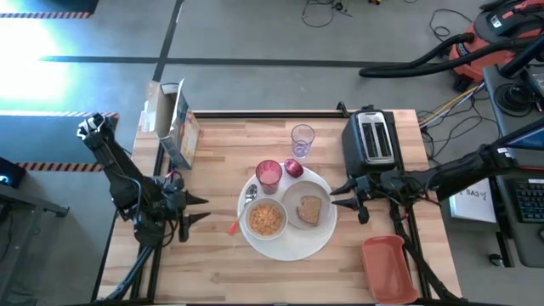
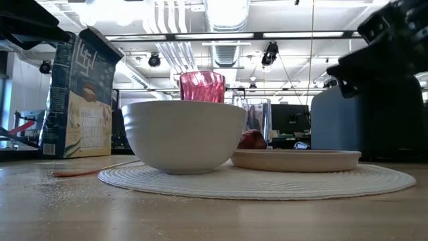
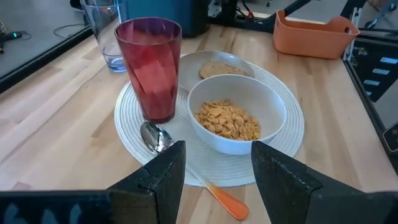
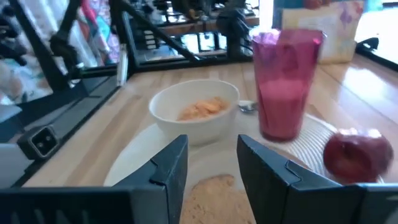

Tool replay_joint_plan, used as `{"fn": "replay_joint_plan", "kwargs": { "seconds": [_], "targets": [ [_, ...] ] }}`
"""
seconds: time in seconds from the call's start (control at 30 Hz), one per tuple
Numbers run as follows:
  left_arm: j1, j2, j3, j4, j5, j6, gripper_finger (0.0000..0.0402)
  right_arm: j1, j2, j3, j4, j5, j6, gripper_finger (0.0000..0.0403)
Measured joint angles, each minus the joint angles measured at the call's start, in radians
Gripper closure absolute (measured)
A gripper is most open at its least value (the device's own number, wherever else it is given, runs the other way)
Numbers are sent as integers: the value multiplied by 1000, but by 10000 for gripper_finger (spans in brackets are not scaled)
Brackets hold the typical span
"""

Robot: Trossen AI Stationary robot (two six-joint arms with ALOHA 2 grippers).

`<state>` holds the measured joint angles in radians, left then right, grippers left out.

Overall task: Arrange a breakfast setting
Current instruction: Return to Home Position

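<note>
The placemat (image 1: 287,252) is lying mid-frame in the high view, the left gripper (image 1: 199,210) and right gripper (image 1: 339,196) hovering at its sides, fingers spread and empty; it is carrying the bowl (image 1: 265,220), plate (image 1: 290,202), cup (image 1: 269,175), toast (image 1: 308,210), spoon (image 1: 248,197) and fruit (image 1: 293,168).

Grey floor (image 1: 255,81) surrounds the wooden table (image 1: 212,255). Overhead, white ducts (image 2: 164,40) and strip lights (image 2: 301,35) cross the ceiling.

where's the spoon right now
In the high view the spoon lies across the placemat's left edge, head between the pink cup and the white bowl, orange handle out on the table.
</note>
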<state>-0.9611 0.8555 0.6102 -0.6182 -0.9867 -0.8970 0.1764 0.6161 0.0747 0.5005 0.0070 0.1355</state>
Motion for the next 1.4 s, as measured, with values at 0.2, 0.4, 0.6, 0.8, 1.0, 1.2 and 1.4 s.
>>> {"fn": "replay_joint_plan", "kwargs": {
  "seconds": [0.2, 0.4, 0.6, 0.8, 1.0, 1.2, 1.4],
  "targets": [
    [0, 0, -3, 0, 0, 28, 235, 0, 1, -62, 27, 133, 94, 274],
    [0, 8, -8, 4, 0, 40, 235, 0, 3, -62, 16, 177, 149, 275],
    [1, 21, -9, 17, 0, 45, 235, 0, 7, -63, -2, 171, 73, 270],
    [1, 30, -9, 26, 0, 112, 235, 0, 7, -63, 0, 174, 86, 270],
    [1, 50, -30, 113, 0, 141, 235, 0, 7, -63, -1, 175, 86, 275],
    [2, 88, -111, 269, -5, 143, 235, 0, 7, -63, -1, 176, 89, 273],
    [29, -9, -300, 576, -25, 279, 235, 0, 7, -64, -1, 176, 89, 278]
  ]
}}
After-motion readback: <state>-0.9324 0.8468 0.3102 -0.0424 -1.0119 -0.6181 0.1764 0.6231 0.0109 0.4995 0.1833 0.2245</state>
